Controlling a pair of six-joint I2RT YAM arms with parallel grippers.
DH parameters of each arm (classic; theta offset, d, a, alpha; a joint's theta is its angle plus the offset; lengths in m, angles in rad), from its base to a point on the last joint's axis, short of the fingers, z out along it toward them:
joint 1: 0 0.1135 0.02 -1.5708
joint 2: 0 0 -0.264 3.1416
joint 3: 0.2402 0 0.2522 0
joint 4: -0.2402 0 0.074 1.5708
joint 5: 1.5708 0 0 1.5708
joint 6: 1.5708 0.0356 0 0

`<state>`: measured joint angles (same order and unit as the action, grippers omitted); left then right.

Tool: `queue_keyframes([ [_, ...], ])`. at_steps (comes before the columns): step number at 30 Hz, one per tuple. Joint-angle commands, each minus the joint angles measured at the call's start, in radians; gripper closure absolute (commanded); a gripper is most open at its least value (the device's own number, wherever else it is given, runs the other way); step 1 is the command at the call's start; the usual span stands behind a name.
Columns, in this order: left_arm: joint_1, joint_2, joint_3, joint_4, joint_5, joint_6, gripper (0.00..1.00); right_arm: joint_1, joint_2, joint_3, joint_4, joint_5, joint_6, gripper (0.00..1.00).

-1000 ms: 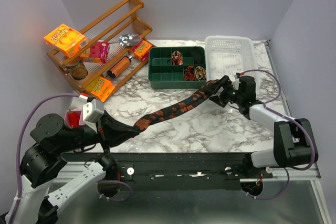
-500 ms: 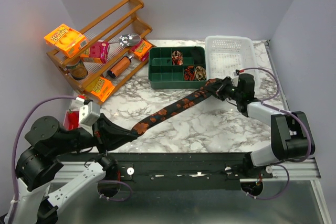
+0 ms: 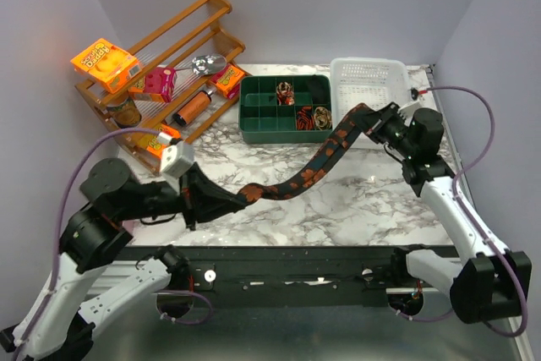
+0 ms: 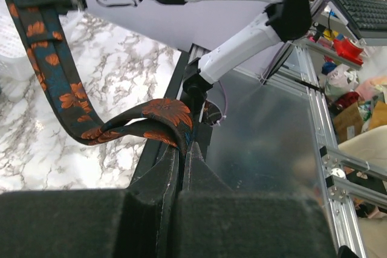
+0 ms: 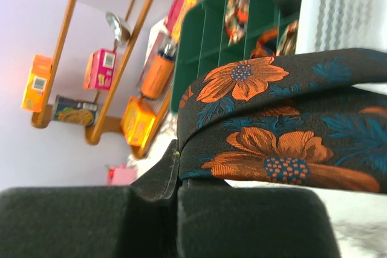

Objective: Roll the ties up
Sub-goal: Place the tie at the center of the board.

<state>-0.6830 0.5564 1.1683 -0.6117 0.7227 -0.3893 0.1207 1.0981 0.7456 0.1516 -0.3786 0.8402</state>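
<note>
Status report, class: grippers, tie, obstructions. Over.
Left gripper and right gripper shut on tie, one end each. Tie slung between, unrolled. White basket close by right gripper.

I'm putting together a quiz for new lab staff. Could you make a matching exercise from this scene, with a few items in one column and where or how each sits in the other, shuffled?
Column 1
1. tie
2. green divided tray
3. white basket
4. wooden rack

Column 2
A. far left, holding snack packets
B. far right of the marble table, next to the tray
C. strung between the left end effector and the right end effector
D. holds rolled ties in some compartments

Pairs: 1-C, 2-D, 3-B, 4-A
</note>
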Motion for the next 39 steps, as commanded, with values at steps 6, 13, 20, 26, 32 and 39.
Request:
queue_keyframes([
  [6, -0.007, 0.279, 0.020, 0.320, 0.099, -0.036, 1.00, -0.216, -0.132, -0.049, -0.202, 0.047, -0.134, 1.00],
  [13, -0.016, 0.422, 0.027, 0.417, 0.129, -0.049, 1.00, -0.586, -0.150, -0.106, -0.256, -0.132, -0.211, 0.99],
  [20, -0.018, 0.474, -0.113, 0.478, 0.070, -0.098, 1.00, -0.655, -0.043, -0.199, -0.201, -0.148, -0.240, 0.99],
  [26, -0.018, 0.422, -0.245, 0.411, -0.054, -0.066, 1.00, -0.655, 0.058, -0.336, -0.047, -0.221, -0.156, 0.99],
  [32, -0.012, 0.327, -0.325, 0.302, -0.183, -0.054, 1.00, -0.656, 0.117, -0.353, -0.038, -0.232, -0.161, 0.92],
  [39, -0.007, 0.264, -0.360, 0.163, -0.281, -0.049, 1.00, -0.655, 0.108, -0.324, -0.113, -0.224, -0.185, 0.50],
])
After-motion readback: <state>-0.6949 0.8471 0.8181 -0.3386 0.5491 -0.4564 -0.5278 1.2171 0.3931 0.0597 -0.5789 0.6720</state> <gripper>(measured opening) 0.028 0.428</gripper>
